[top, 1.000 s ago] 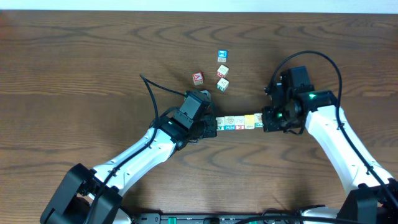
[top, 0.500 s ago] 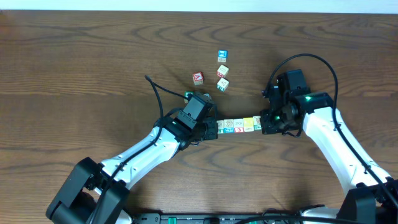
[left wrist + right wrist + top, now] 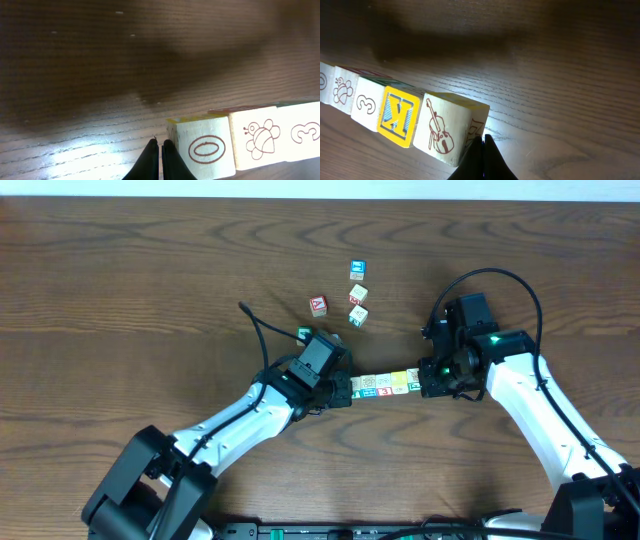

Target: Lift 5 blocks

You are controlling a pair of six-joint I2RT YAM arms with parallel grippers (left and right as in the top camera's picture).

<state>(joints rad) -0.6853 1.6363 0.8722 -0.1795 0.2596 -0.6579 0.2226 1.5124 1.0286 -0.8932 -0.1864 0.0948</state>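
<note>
The five blocks point(image 3: 385, 383) lie end to end as one straight row, just below the centre of the overhead frame. They are clamped lengthwise between the two arms. From the right of that frame the order is violin block point(image 3: 445, 130), yellow block point(image 3: 399, 116) lettered K, then the numeral 3, the bee and the oval block point(image 3: 202, 147).

The left gripper point(image 3: 160, 148) has its jaws closed to a single narrow tip and holds nothing between them. The tip bears on the outer face of the oval block at the bottom centre of its wrist view. The right gripper point(image 3: 483, 145) is likewise pinched tight and empty, and butts the end face of the violin block. With both closed, each acts as a blunt pusher, so opposing pressure alone binds the row, which neither could span by itself.

In both wrist views the row's shadow falls well apart from it on the table point(image 3: 120, 300), so the row is probably clear of the surface.

Five loose cubes sit in the upper centre of the overhead frame, well apart from the row: a red-faced cube point(image 3: 318, 305), a blue-faced cube point(image 3: 356, 270), a green-faced cube, a fourth cube point(image 3: 358, 294) and a fifth cube point(image 3: 357, 315).
</note>
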